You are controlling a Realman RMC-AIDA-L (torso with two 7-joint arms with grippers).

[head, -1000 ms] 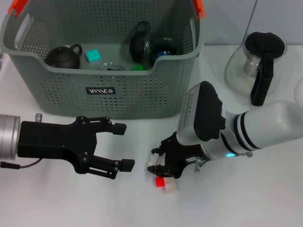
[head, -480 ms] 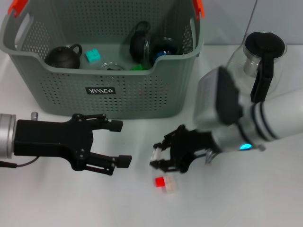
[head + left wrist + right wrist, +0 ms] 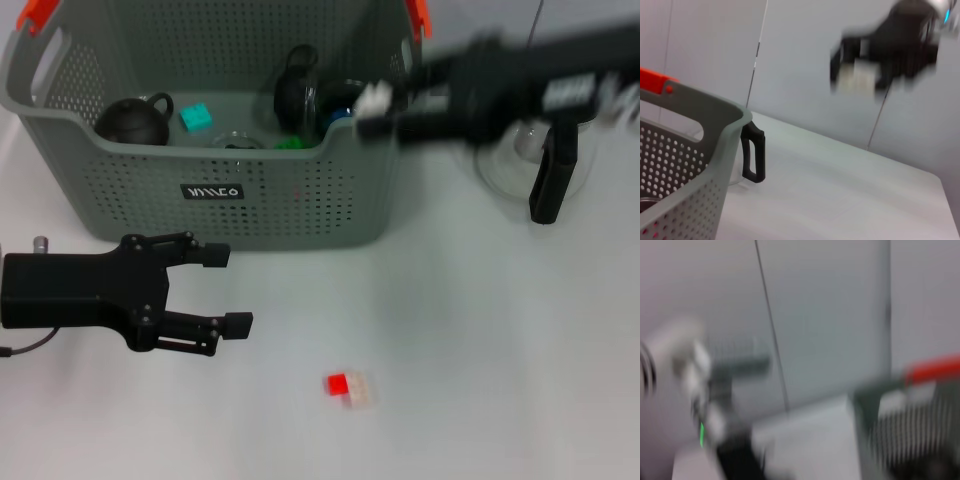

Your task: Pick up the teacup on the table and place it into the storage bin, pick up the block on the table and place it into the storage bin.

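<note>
Storage bin (image 3: 230, 205) on the tabletop (image 3: 480, 350), right pincer (image 3: 375, 105) above its rim.
The bin holds two black teapots, a teal block and more. The right pincer grips a white block (image 3: 375, 98); the left pincer (image 3: 222, 290) gapes empty before the bin. A red-and-white block (image 3: 350, 388) lies nearer.

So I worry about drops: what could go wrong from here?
The right pincer holds a white block right at the storage bin rim; it may clip the rim or drop the block outside. Its arm crosses above the glass kettle and could knock it. The left pincer hovers open, idle.
</note>
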